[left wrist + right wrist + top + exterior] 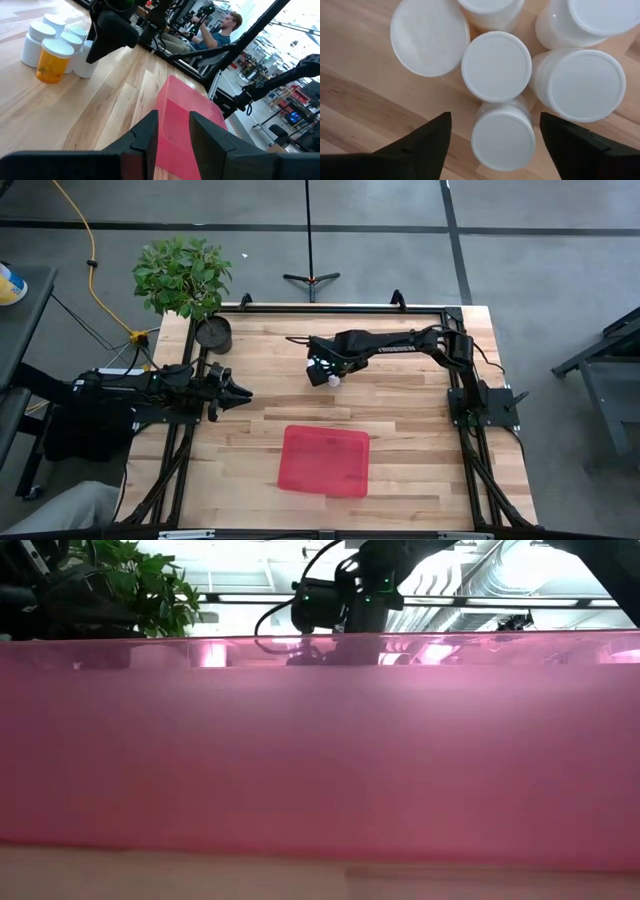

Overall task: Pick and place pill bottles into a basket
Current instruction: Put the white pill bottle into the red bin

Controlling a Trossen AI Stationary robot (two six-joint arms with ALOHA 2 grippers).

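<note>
At the table's left edge, seen from above, the left gripper [240, 393] is held well above the pale wooden butcher-block tabletop [410, 430], just in front of a dark round plant pot [213, 333] and a leafy green potted plant [180, 273]. Its wrist view shows its two dark fingers [150, 131] a little apart with nothing between them. Toward the front centre lies the flat red rectangular plastic basket [324, 460], with no bottles in it. Farther back, near the table's middle, the cluster of small white-capped pill bottles [496, 66] stands upright, packed cap to cap; one has an orange body [51, 64]. Directly above them hangs the right gripper [493, 135], pointing straight down, its fingers spread wide on either side of the nearest white cap [503, 137] without touching it.
</note>
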